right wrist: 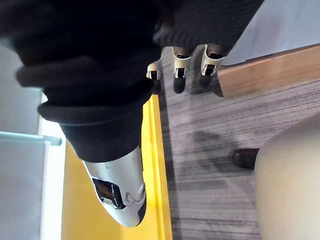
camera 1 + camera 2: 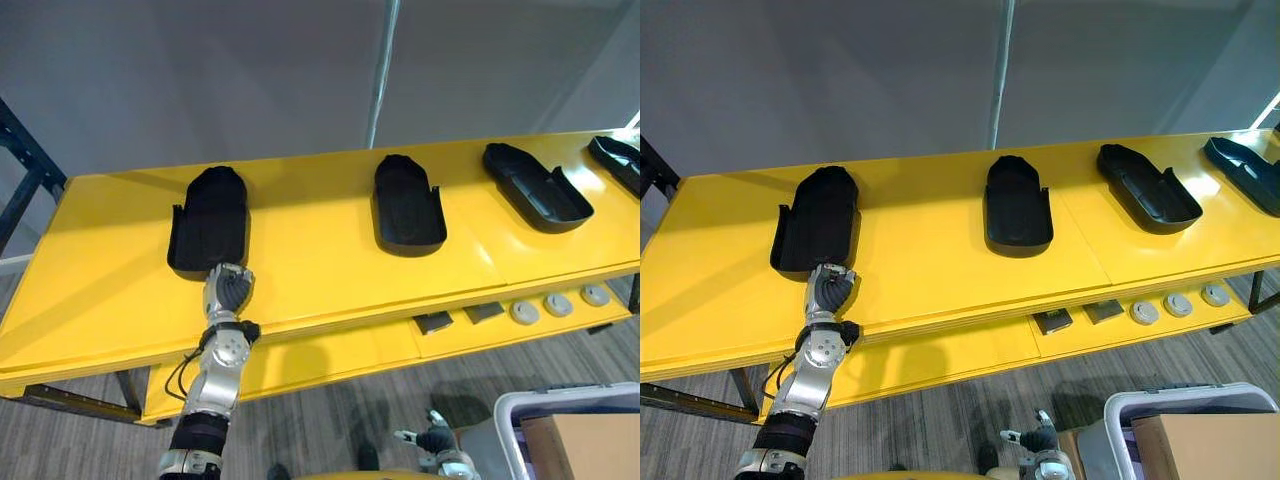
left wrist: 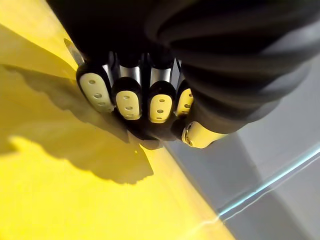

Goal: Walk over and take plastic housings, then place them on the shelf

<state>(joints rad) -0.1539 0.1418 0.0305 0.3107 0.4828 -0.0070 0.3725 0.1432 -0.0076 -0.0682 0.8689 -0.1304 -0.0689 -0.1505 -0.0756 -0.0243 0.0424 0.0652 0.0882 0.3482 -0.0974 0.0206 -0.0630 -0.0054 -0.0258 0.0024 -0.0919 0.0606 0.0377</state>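
- 4 housings on the shelf [image 2: 310, 260] top, in a row and well apart: leftmost housing [image 2: 210, 220], then [image 2: 407, 205], [image 2: 535, 187], [image 2: 618, 160].
- All are black plastic, long and shoe-shaped. One end is rounded and the other squared, with small side tabs. The left two lie hollow side up. The third lies hollow side up, showing a raised rim. The fourth is cut off by the view edge.
- left robot hand [image 2: 228, 290]: fingers curled at the near rim of the leftmost housing, thumb below. The housing rests flat on the shelf.
- right robot hand [image 2: 435, 440]: low over the floor [image 2: 330, 420] beside the bin [image 2: 520, 405], fingers loose and spread, holding nothing.
- Shelf is glossy yellow with two levels. The top is made of panels with a seam right of centre.
- The lower shelf [image 2: 330, 355] holds 2 dark square parts [image 2: 433, 322] and 3 grey round discs [image 2: 558, 304], lined up at the right end.
- Dark metal frame [image 2: 25, 160] at the left end.
- Room: plain grey wall [image 2: 200, 80] with 1 thin vertical pole [image 2: 382, 75], and grey plank-pattern floor.
- 1 pale bin at lower right with 1 brown box [image 2: 585, 445] in it.
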